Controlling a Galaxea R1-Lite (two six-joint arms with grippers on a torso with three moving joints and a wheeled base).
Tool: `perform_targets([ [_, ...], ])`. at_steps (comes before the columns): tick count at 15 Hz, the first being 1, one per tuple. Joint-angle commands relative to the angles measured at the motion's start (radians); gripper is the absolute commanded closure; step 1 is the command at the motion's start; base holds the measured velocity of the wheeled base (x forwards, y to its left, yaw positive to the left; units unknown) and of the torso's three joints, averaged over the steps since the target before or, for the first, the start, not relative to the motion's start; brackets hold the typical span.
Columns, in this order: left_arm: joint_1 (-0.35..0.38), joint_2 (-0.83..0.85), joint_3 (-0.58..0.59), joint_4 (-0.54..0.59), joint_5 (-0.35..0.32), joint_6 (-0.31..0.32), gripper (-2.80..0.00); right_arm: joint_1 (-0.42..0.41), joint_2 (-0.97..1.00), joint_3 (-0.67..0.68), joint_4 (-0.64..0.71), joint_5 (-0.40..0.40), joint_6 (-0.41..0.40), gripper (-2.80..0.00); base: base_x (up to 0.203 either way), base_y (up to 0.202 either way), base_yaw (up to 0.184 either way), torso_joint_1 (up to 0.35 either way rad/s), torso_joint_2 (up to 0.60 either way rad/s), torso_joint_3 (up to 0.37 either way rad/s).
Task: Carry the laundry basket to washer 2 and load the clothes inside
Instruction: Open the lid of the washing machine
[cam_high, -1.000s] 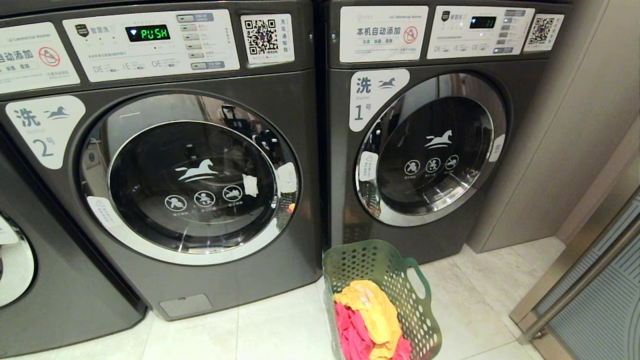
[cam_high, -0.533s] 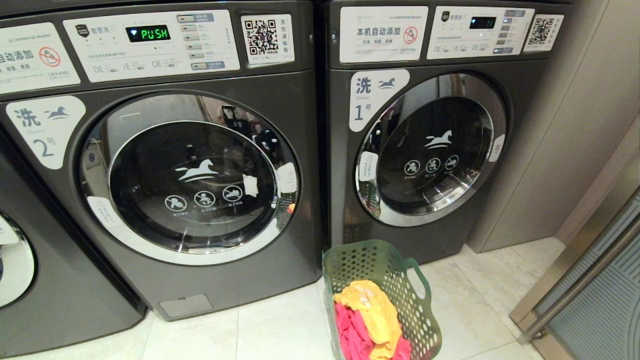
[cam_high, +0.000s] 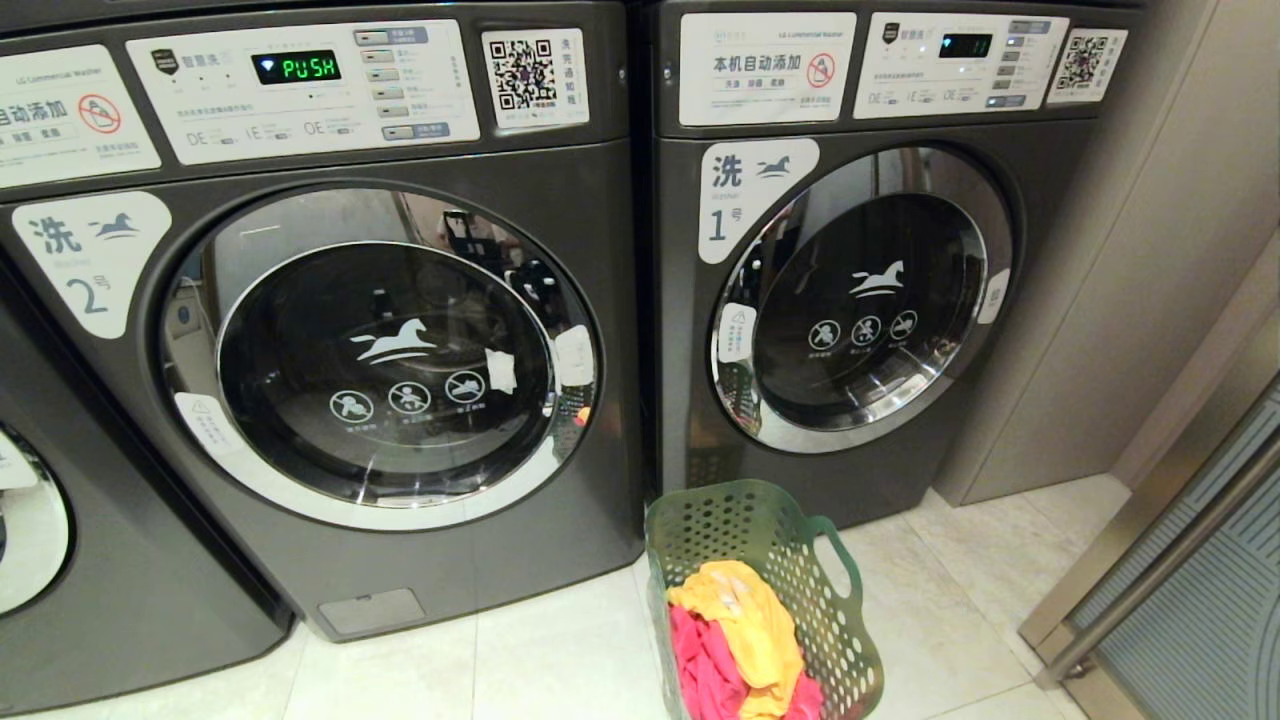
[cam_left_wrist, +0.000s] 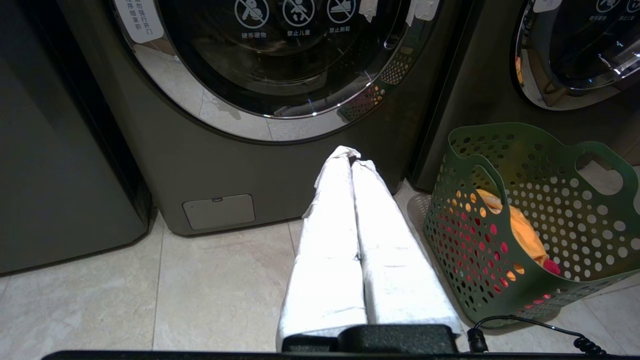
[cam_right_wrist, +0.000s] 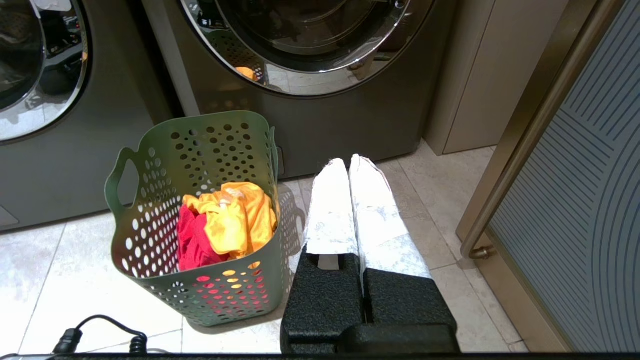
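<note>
The laundry basket (cam_high: 765, 600) was stood upright on the floor (cam_high: 560, 660), handles sideways, flanked by the clenched, empty left gripper (cam_left_wrist: 352, 160) and right gripper (cam_right_wrist: 348, 162).

closed left gripper (cam_left_wrist: 356, 160) beside laundry basket (cam_left_wrist: 530, 220)

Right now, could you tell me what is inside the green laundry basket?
The laundry basket holds a yellow garment lying over a pink-red garment. Anything beneath them is covered.

Pale beige tiled floor (cam_high: 560, 650) lying glossy, thin grout lines running across. Taupe panelled wall (cam_high: 1120, 300) rising at right. Metal-framed glass door (cam_high: 1190, 610) with ribbed line pattern standing at right edge. Warm indoor light reflecting off tiles.
</note>
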Motion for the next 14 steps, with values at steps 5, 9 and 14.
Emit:
perform_targets([
  [5, 0.0, 0.0, 0.0, 0.0, 0.0, 0.0, 0.0, 0.0, 0.0, 0.0, 0.0, 0.0, -0.001, 0.0, 0.0, 0.0, 0.0, 0.0, 0.0, 0.0],
  [9, 0.0, 0.0, 0.0, 0.0, 0.0, 0.0, 0.0, 0.0, 0.0, 0.0, 0.0, -0.002, 0.002, 0.0, -0.002, -0.003, 0.105, 0.002, 0.0, 0.004],
  [14, 0.0, 0.0, 0.0, 0.0, 0.0, 0.0, 0.0, 0.0, 0.0, 0.0, 0.0, -0.009, 0.014, 0.0, 0.001, -0.008, 0.15, 0.003, 0.0, 0.002],
])
